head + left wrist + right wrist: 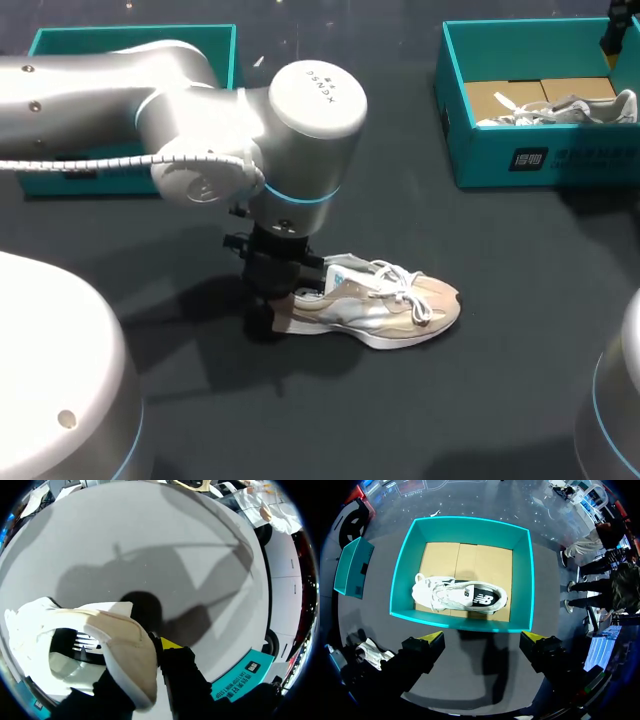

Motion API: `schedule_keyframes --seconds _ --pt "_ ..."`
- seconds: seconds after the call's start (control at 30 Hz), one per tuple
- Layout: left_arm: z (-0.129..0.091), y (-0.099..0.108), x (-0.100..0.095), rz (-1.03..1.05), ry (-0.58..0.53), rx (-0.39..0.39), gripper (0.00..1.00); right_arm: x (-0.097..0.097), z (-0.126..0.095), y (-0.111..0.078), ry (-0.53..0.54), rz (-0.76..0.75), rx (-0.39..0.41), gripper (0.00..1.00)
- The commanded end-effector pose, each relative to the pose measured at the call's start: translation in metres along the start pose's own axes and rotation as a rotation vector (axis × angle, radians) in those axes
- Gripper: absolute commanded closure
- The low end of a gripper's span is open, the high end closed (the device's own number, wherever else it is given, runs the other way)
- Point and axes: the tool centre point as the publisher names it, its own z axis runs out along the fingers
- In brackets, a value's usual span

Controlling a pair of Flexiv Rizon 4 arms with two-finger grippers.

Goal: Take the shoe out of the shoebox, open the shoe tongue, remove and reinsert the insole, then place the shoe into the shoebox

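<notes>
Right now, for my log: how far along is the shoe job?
Done: one shoe lies out on the table. In hand: the left gripper clamps its heel. Left: the work inside it, then back into the shoebox, over which the open right gripper hovers.

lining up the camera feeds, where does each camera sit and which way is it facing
Head view: fixed above and behind, looking down on the table; left arm enters from the left, left gripper at the shoe's heel.
Left wrist view: on that wrist, looking along the gripper at the clamped heel; one yellow fingertip shows.
Right wrist view: on the right wrist, looking down into the shoebox with a second shoe; the open right gripper shows.
Shared: shoe, head and left wrist; shoebox, head and right wrist.
</notes>
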Motion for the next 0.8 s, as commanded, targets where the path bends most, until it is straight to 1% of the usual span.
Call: schedule_keyframes --seconds 0.03,0.13,0.17,0.2,0.27,0.33,0.4,0.43,0.5,0.57,0.67,0.73,0.77,0.8 --pt "0.004 0.0 -0.001 0.0 0.005 -0.004 1.0 0.0 0.0 -0.001 -0.001 0.0 -0.001 0.0" --pt "0.006 -0.001 -0.001 0.0 0.008 -0.007 1.0 0.0 0.0 -0.001 -0.001 0.0 -0.001 0.0" --pt "0.007 -0.001 -0.001 0.0 0.01 -0.007 0.96 0.0 0.0 -0.001 -0.001 0.0 -0.001 0.0" --pt "0.007 -0.001 -0.001 -0.001 0.011 -0.006 0.9 0.0 0.0 -0.001 -0.001 0.0 -0.001 0.0" --pt "0.009 -0.002 -0.001 -0.002 0.013 -0.004 0.92 0.0 0.0 -0.001 -0.001 0.0 -0.001 0.0" --pt "0.01 -0.002 -0.001 -0.003 0.015 -0.004 0.91 0.0 0.0 -0.001 -0.001 0.0 -0.001 0.0" --pt "0.01 -0.002 -0.001 -0.004 0.016 -0.003 0.84 0.0 0.0 -0.001 -0.001 0.0 -0.001 0.0" --pt "0.01 -0.002 -0.001 -0.006 0.016 -0.004 0.73 0.0 0.0 -0.001 -0.001 0.0 -0.001 0.0" --pt "0.01 -0.002 -0.001 -0.008 0.015 -0.004 0.71 0.0 0.0 -0.001 -0.001 0.0 -0.001 0.0" --pt "0.011 -0.002 0.0 -0.013 0.013 -0.006 0.64 0.0 0.0 -0.001 -0.001 0.0 -0.001 0.0" --pt "0.007 0.0 0.002 -0.024 0.006 -0.004 0.58 0.0 0.0 -0.001 -0.001 0.0 -0.001 0.0" --pt "0.002 0.001 0.004 -0.032 -0.009 -0.002 0.51 0.0 0.0 -0.001 -0.001 0.0 -0.001 0.0" --pt "-0.001 0.001 0.004 -0.038 -0.019 -0.003 0.21 0.0 0.0 -0.001 -0.001 0.0 -0.001 0.0" --pt "-0.004 0.002 0.005 -0.045 -0.032 -0.007 0.14 0.0 0.0 -0.001 -0.001 0.0 -0.001 0.0"
